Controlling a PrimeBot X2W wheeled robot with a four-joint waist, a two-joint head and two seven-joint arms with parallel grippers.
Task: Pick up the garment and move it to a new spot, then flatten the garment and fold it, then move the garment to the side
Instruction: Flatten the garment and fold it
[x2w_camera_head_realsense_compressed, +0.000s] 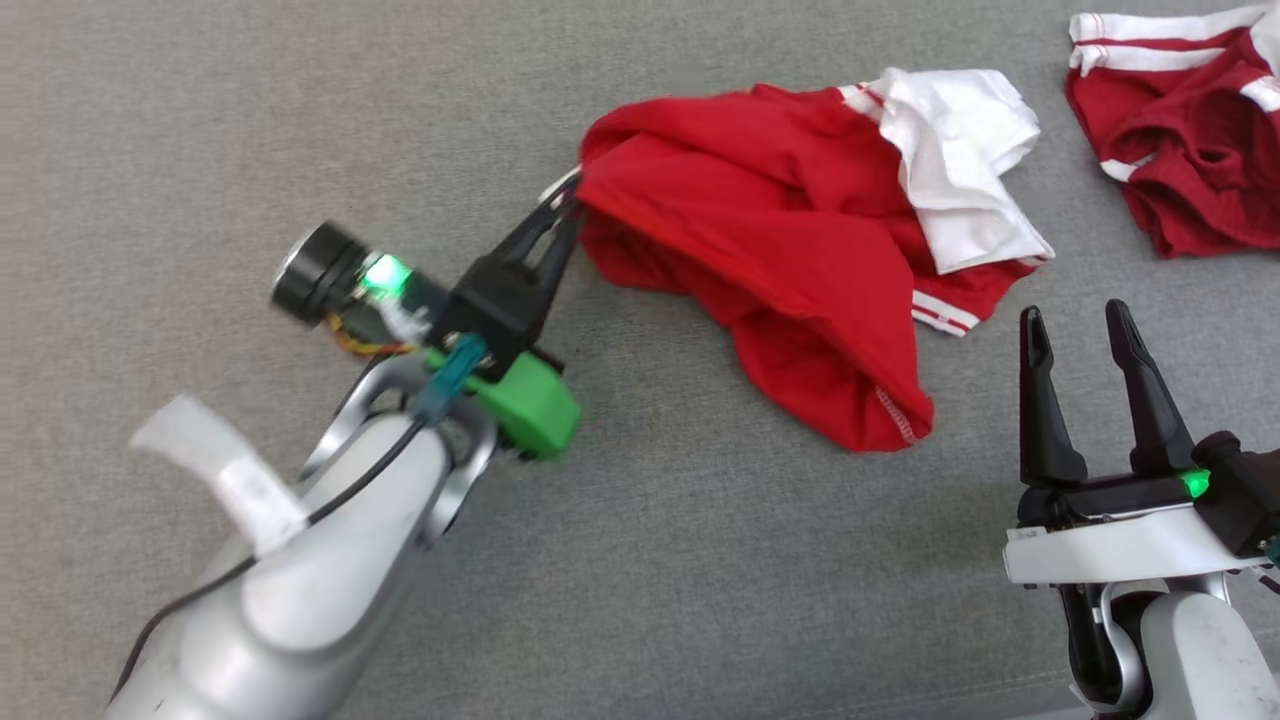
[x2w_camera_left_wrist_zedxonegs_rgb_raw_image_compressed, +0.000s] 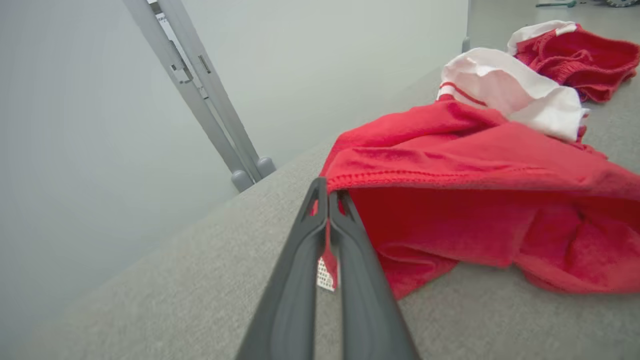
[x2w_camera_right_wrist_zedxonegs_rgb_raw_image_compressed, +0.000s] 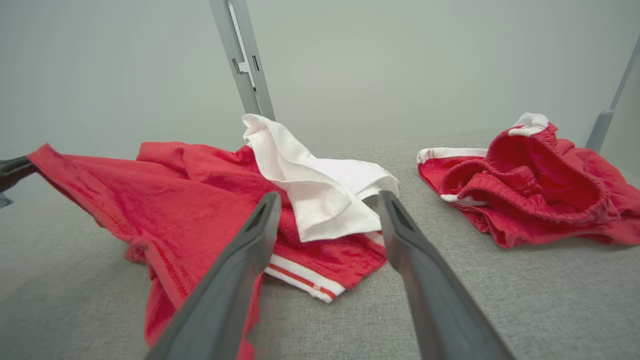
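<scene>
left fingers clenched on the garment's hem, right fingers released
head view: my left gripper is pinched shut on the left edge of the crumpled red and white cloth garment, which lies in the middle of the flat grey fabric surface. my right gripper stands spread and holds nothing, near the garment's lower right corner but apart from it. a second, darker red garment with white stripes lies at the upper right, well apart. left wrist view: my fingers meet on the stitched red hem, with a small white label caught between them. right wrist view: my fingers gape wide, with the garment's white panel beyond them.
</scene>
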